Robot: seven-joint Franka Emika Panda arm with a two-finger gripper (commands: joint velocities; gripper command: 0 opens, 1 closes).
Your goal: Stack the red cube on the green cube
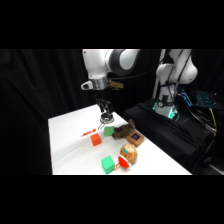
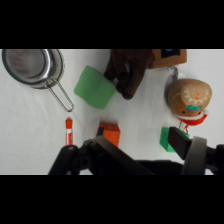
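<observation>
Orange-red target: the red cube (image 1: 95, 139) sits free on the white counter (image 1: 70, 150), just beside the thin red stick (image 1: 88, 132); in the wrist view it lies just above the linkage (image 2: 109, 133).
Destination: the green cube (image 1: 107, 164), mint-green, rests near the counter's front edge, touching or nearly touching the round toy (image 1: 129, 154); its top is bare.
End effector: it hangs (image 1: 106, 118) above the counter behind the red cube, holding nothing; it is spread fully open.
Step in hand: judged as the approach, no grasp made, stacking not begun.
Next move calls for: centring over the red cube, descending, pinching it square.
Obstructions: the stick risks being nudged on descent; the toy crowds one side of the green cube at placement.
Other items: darker green block (image 2: 95, 86), dark brown plush (image 2: 129, 70), metal strainer (image 2: 33, 66), small box (image 1: 135, 138).
</observation>
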